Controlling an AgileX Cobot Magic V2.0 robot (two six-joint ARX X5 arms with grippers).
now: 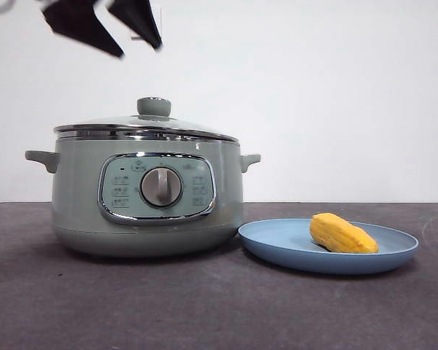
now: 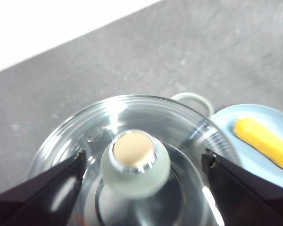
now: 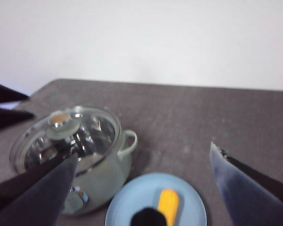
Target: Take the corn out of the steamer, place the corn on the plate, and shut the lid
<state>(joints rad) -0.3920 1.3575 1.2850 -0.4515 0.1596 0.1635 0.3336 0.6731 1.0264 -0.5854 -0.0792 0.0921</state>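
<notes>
1. Sage-green steamer [image 1: 147, 193] on the dark table [image 1: 204, 306], control panel and silver dial [image 1: 161, 187] facing the front camera, one small handle on each side
2. Glass lid [image 1: 146, 125] seated flat on the steamer rim, closed, pale green knob [image 1: 154, 106] upright in the middle
3. Light-blue plate [image 1: 277, 244] just beside the steamer on the dial's right, edge close to the pot base; touching or not, hard to tell
4. Corn [image 1: 342, 234] lying on its side on the plate, toward the half far from the steamer, tapered end pointing away from the pot
5. Left gripper [image 2: 144, 162] hanging above the lid, jaws spread wide to either side of the knob, nothing held, well clear of it in the front view [image 1: 120, 33]
6. Right gripper [image 3: 144, 162] raised high over the table near the plate, jaws wide apart and empty, corn and plate below between them
7. Plain white wall [image 1: 336, 87] behind the table
</notes>
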